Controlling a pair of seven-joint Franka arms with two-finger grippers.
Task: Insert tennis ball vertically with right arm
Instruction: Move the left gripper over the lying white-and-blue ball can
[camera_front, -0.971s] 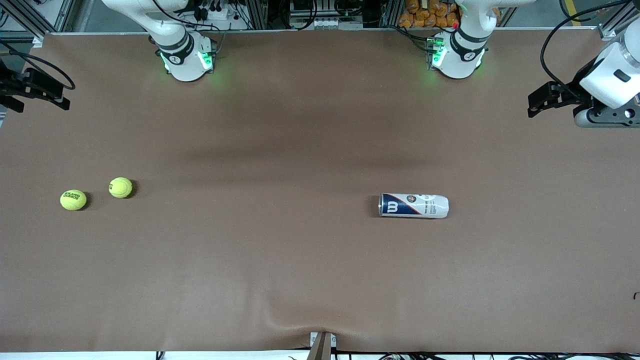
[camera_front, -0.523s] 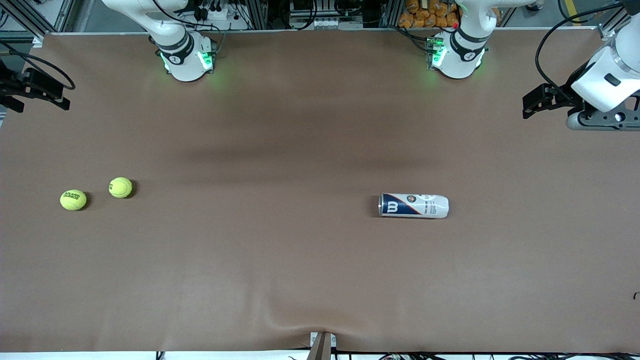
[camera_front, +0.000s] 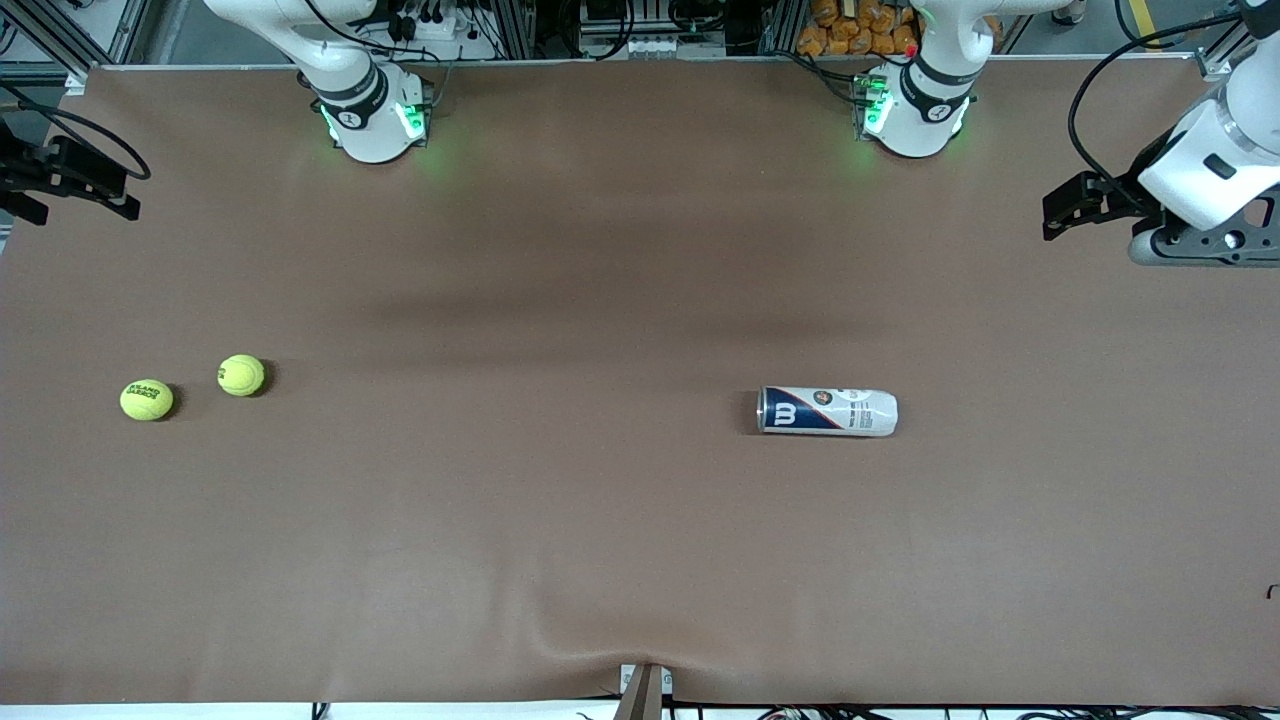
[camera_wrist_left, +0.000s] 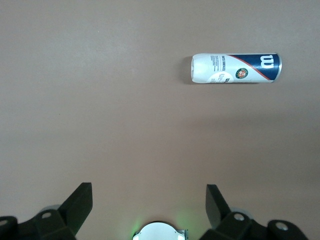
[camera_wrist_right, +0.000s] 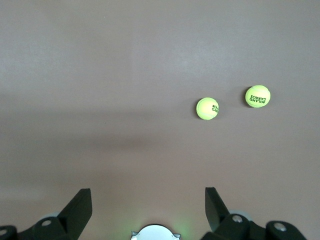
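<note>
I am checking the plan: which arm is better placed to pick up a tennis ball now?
Right. Both tennis balls lie toward its end, under the open right gripper; the open left gripper faces the can.

Two tennis balls (camera_front: 146, 399) (camera_front: 241, 375); one ball can (camera_front: 827, 411).

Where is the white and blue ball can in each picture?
Front view: the can lies on its side on the brown table, toward the left arm's end.
Left wrist view: the can shows high in the picture, above the open left tool.
Right wrist view: not in it; only two tennis balls show.
Shared landmark: the brown table.
</note>
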